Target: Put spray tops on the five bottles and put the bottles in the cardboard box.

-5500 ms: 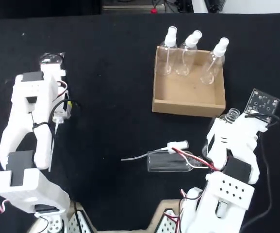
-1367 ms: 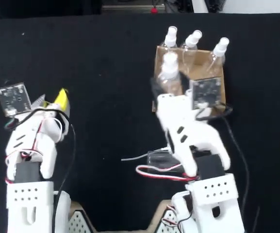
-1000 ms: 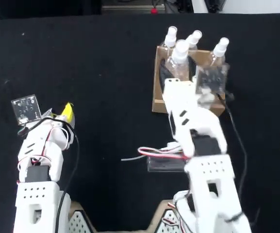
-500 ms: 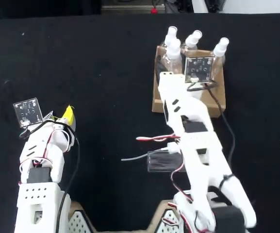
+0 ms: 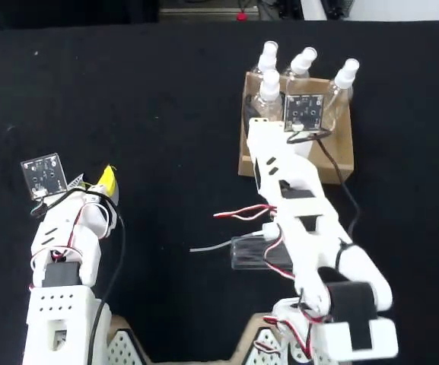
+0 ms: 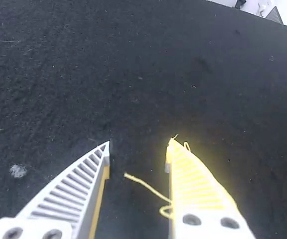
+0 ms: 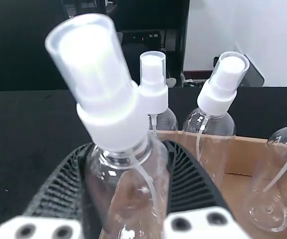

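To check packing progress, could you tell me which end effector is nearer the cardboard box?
Right. The right end effector holds a bottle over the cardboard box; the left end effector sits open above the table, far off.

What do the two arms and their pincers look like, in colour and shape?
The left arm and right arm are white plastic with red, black and white cables. The left pincer has pointed ribbed fingers, one pale, one yellow; the right pincer has black ribbed ones.
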